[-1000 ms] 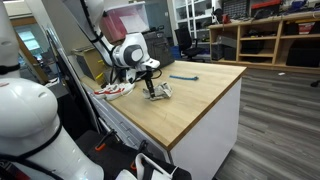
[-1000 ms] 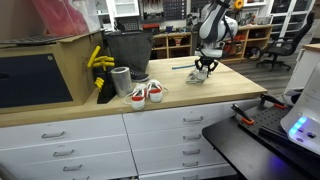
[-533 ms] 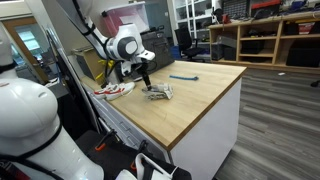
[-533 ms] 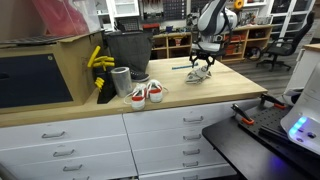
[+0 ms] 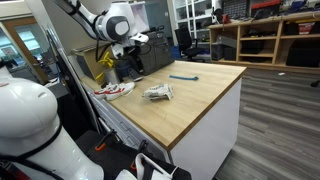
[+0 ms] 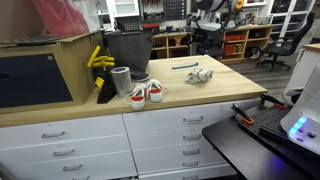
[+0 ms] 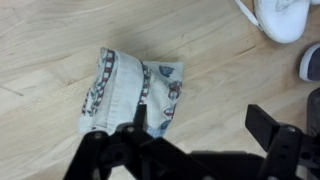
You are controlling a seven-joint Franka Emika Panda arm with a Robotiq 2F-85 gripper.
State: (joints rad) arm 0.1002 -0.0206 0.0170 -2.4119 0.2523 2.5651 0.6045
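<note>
A small folded cloth (image 7: 130, 85) with a printed pattern lies flat on the wooden tabletop (image 7: 220, 70); it shows in both exterior views (image 5: 158, 92) (image 6: 200, 75). My gripper (image 7: 203, 125) hangs well above it, open, with nothing between its black fingers (image 7: 266, 126). The cloth's right edge sits under the left finger in the wrist view. In an exterior view the gripper (image 5: 133, 55) is raised high over the table's rear left part, clear of the cloth.
A pair of white shoes (image 5: 115, 89) (image 6: 147, 94) (image 7: 283, 15) sits near the cloth. A blue tool (image 5: 183, 77) (image 6: 183, 66) lies farther along the table. A black bin (image 6: 125, 50), a grey cup (image 6: 121, 80) and yellow items (image 6: 97, 60) stand at one end.
The gripper opened and let go of the cloth, then rose straight up away from the table. The cloth stays where it was set down.
</note>
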